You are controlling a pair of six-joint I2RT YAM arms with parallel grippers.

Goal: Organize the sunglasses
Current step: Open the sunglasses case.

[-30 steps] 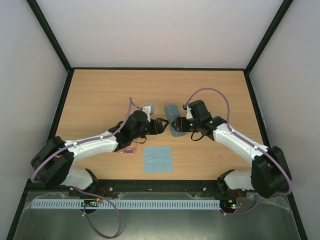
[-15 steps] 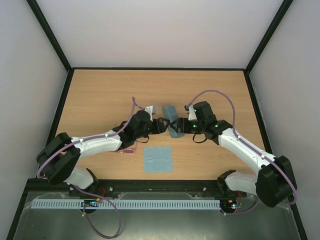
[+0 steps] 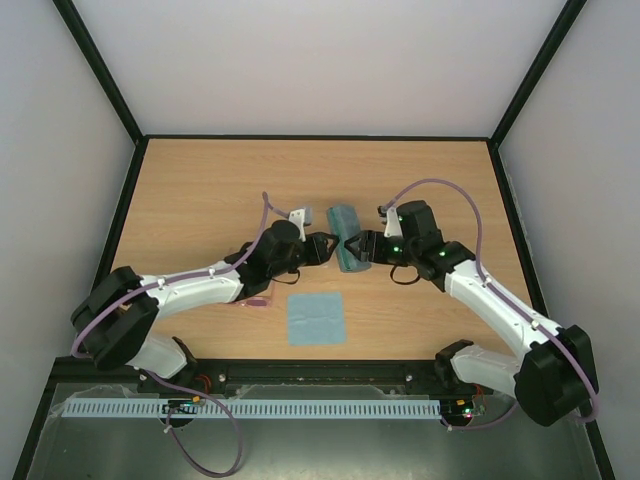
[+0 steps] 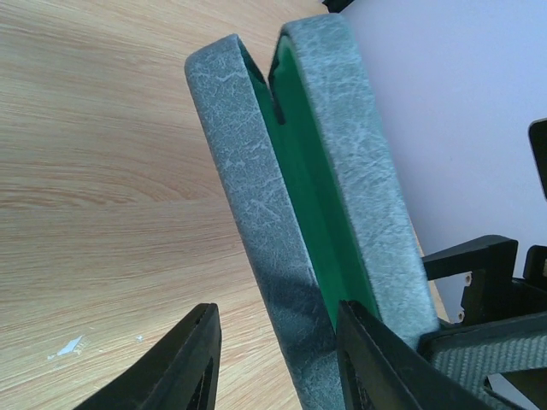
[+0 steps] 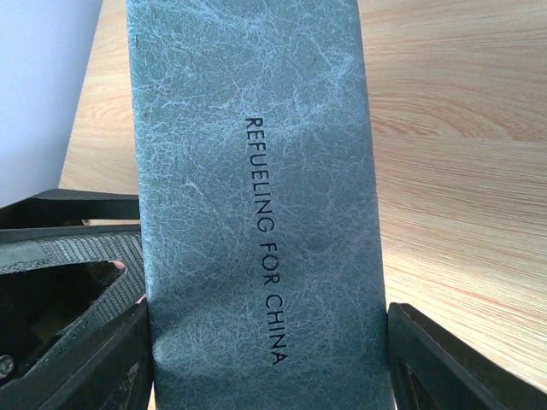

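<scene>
The blue-grey case (image 3: 346,240) lies mid-table, slightly ajar, with its green lining (image 4: 301,171) showing. My left gripper (image 3: 324,246) is at its left side and open. One of its fingers (image 4: 363,359) is in the gap against the lining, and the other (image 4: 192,363) stands clear of the outer shell (image 4: 256,205). My right gripper (image 3: 364,246) is shut across the case's width, with the lettered lid (image 5: 256,196) filling its jaws. The pink sunglasses (image 3: 258,300) lie mostly hidden under my left forearm.
A light blue cloth (image 3: 314,317) lies flat just in front of the case. Bare wood table (image 3: 200,190) extends behind and to both sides. Black frame rails edge the table.
My left gripper has pushed right onto the case's edge. My right gripper has shifted slightly right and back. The case now sits slightly open between them.
</scene>
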